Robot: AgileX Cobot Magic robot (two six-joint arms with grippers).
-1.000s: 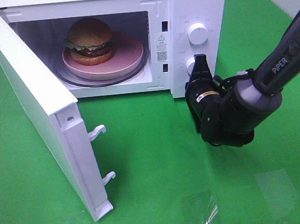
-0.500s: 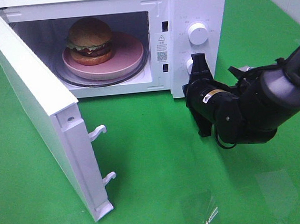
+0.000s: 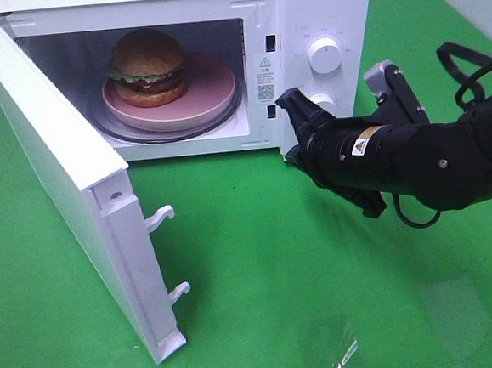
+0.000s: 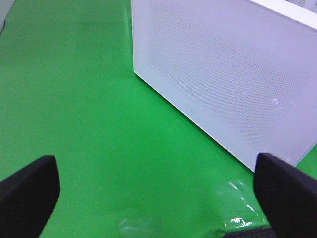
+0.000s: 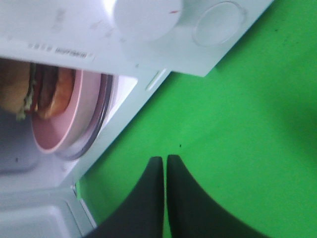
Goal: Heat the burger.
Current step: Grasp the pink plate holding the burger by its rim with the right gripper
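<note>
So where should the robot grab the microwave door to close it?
Probably the free edge of the microwave door, by its two latch hooks, coming from the outer face. The door is a flat panel with no handle showing, swung wide open, and that edge lies farthest from the hinge.

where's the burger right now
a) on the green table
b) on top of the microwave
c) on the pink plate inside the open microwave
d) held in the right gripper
c, the burger sits on the pink plate inside the microwave, and the door stands open.
</note>
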